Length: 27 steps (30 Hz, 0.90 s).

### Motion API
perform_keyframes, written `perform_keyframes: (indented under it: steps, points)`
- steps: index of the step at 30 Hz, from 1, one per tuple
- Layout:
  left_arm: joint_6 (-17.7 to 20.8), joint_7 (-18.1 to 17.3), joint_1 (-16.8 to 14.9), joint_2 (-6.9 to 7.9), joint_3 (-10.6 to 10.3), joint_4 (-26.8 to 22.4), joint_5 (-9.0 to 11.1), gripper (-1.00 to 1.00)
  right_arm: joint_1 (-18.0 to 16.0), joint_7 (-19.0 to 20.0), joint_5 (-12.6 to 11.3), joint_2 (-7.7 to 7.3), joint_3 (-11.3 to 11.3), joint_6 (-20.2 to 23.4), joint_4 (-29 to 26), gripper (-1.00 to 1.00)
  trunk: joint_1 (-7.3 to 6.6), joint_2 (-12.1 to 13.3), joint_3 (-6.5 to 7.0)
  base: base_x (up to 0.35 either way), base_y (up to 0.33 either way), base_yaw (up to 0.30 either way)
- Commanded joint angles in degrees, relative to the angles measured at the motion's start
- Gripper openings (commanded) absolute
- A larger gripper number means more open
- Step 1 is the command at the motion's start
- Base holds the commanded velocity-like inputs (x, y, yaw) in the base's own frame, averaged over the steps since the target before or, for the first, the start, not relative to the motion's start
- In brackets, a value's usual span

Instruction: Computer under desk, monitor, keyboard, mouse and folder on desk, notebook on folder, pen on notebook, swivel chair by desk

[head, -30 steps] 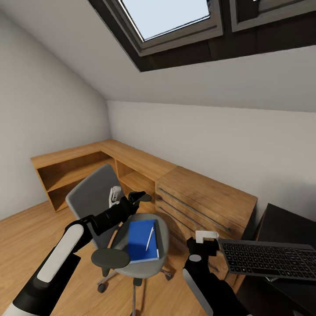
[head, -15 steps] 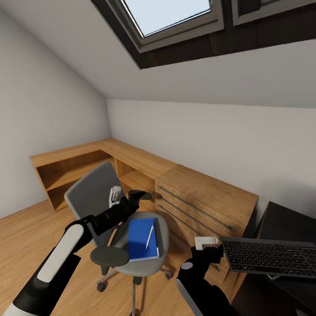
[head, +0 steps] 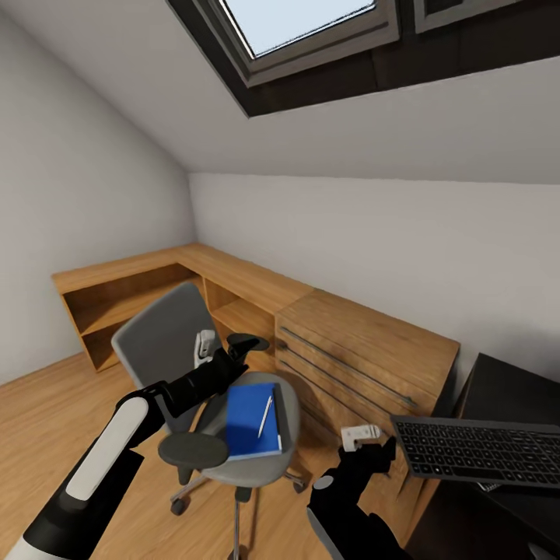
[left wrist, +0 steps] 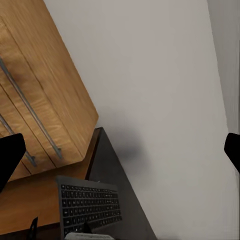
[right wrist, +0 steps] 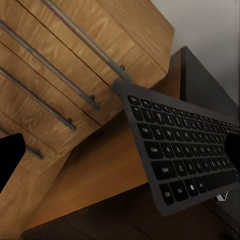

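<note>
Seat of the chair (head: 167, 334) carrying one blue folder (head: 249, 421), which covers most of the seat pad. One white pen (head: 265, 415) lies on the cover near the folder's edge on the chest side. A notebook cannot be told apart here.

One keyboard (head: 478, 451) lies at the black worktop's (head: 505, 397) edge nearest the wooden chest (head: 365, 350), one end jutting past that edge.

Your left tool (head: 237, 350) hovers high in the air, pointing toward the wooden chest and the wall. Its fingers (left wrist: 10, 155) stand wide apart with nothing between them.

Your right tool (head: 362, 435) hangs just beside the keyboard's jutting end, fingers (right wrist: 10, 160) likewise spread. You cannot tell whether it touches.

Handling, as a judgement: the folder looks light, flat and fairly stiff, with a smooth cover that may slip. Take it by the edge nearest the seat rim and pinch across its thickness. The pen is loose and will likely roll off if you tilt the folder, so lift the pen away first.
</note>
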Motion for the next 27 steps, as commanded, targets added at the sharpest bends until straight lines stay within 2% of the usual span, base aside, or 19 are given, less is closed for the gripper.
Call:
perform_keyframes:
  steps: [1,23,27]
  points:
    - [0.03,0.52,-0.05,0.00,-0.07,-0.06,0.73,1.00,-0.08,-0.58,-0.38,-0.02,0.25,0.57,0.05,1.00,0.23,-0.46,-0.25,0.000,0.000,0.000]
    - [0.10,0.52,-0.05,-0.41,-0.71,-0.03,1.15,1.00,-0.14,-1.44,-0.14,-0.04,0.05,0.65,0.46,1.00,5.06,-9.28,-4.20,0.000,0.000,0.000]
    - [0.10,0.52,-0.05,-0.46,-1.35,-0.03,1.15,1.00,-0.16,-1.50,-0.05,-0.11,-0.03,0.65,0.47,1.00,5.94,-10.89,-4.92,0.000,0.000,0.000]
